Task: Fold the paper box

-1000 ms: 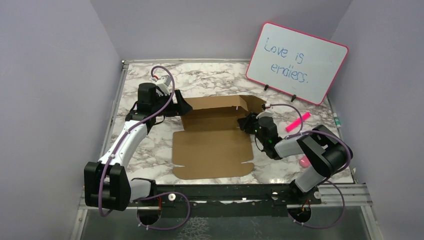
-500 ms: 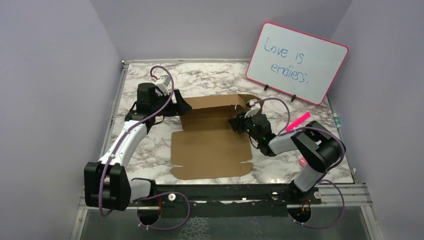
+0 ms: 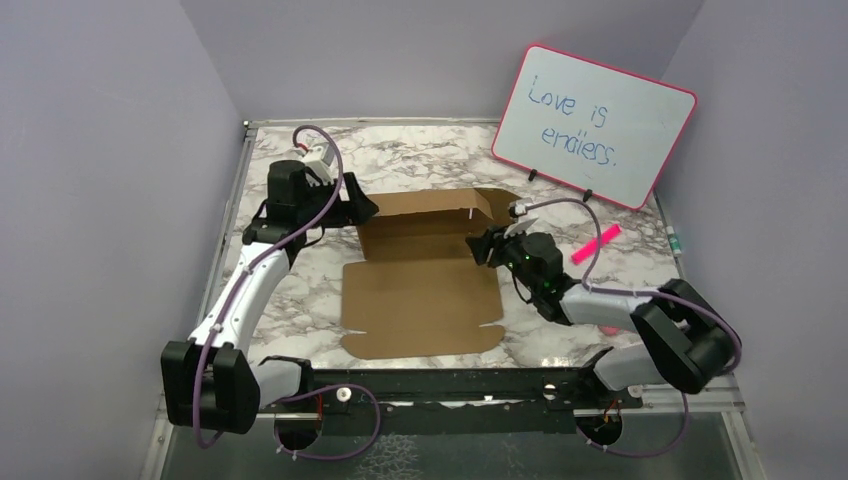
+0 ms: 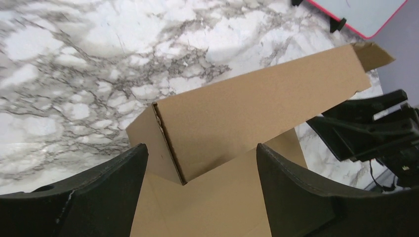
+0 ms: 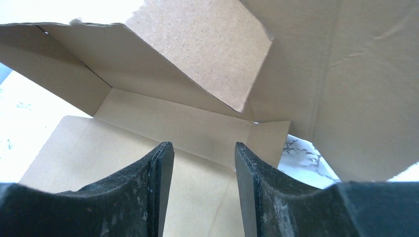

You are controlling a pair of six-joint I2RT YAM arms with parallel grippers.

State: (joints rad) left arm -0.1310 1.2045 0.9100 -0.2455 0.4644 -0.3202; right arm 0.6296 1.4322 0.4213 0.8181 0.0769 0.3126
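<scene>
Your box (image 3: 420,290) lies on the bench (image 3: 420,160), back flap (image 3: 425,205) raised, between the left jaws and right jaws. Both stand apart, gripping nothing.

A fixed camera looked down from high on the near side of the paper box (image 3: 420,290), taking it in whole. Two wrist cameras faced its raised back wall from opposite ends, close in; all three views shared that wall.

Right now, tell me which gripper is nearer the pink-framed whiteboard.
Right. The right gripper sits at the right end of the paper box, near the whiteboard; the left gripper sits at its far left corner.
</scene>
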